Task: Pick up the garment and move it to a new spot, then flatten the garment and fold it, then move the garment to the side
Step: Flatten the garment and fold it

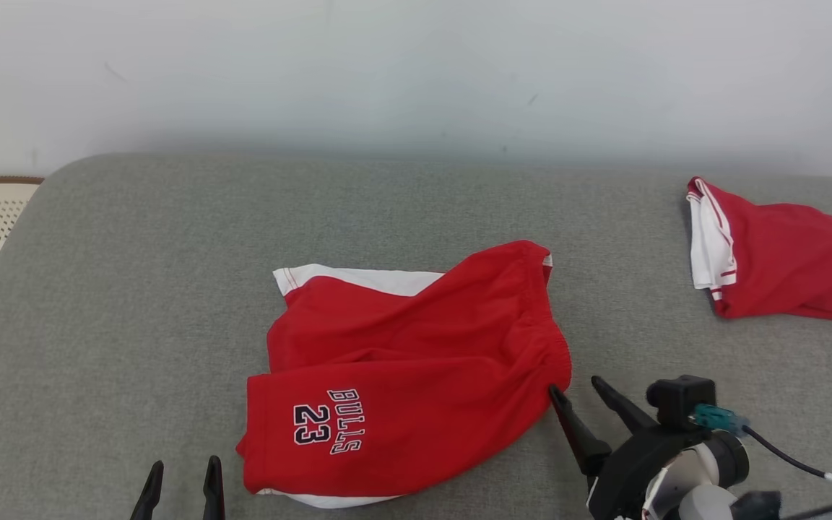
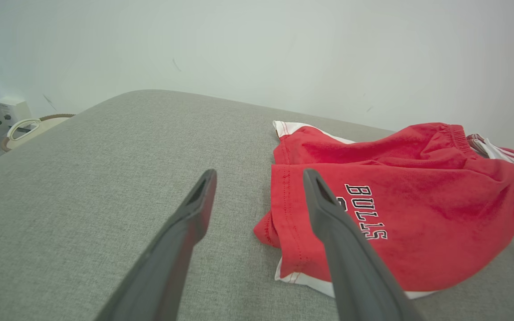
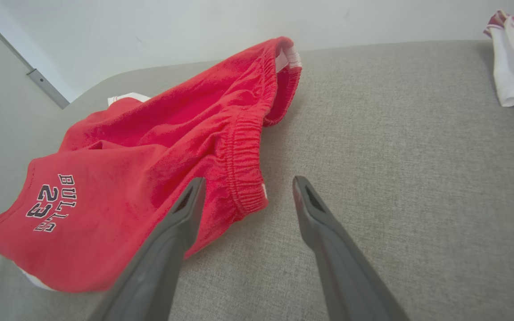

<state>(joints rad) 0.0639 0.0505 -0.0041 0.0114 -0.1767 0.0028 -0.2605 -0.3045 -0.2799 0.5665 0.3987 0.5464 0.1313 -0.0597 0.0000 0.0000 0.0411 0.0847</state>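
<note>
Garment point(image 1: 409, 368): red cotton basketball shorts, white side panels, "BULLS 23" print. Lies rumpled and half doubled over at the middle of the grey woven cushion surface point(image 1: 134, 289).
Left gripper point(image 1: 185, 464): fingers parted, empty, near the printed leg hem.
Right gripper point(image 1: 575, 385): fingers parted, empty, tips just beside the elastic waistband point(image 3: 243, 169).
Step, judged: approach to the first pick-up.
Next move calls for a pinch on the waistband edge and hem, without bunching.
Second red-and-white garment point(image 1: 784, 253): well apart, far right.

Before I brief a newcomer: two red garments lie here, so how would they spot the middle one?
On the grey cushioned surface, look at the middle, just beside the right gripper, where red shorts lie crumpled. Unlike the red and white garment at the far right edge, they carry BULLS 23 in dark print.
</note>
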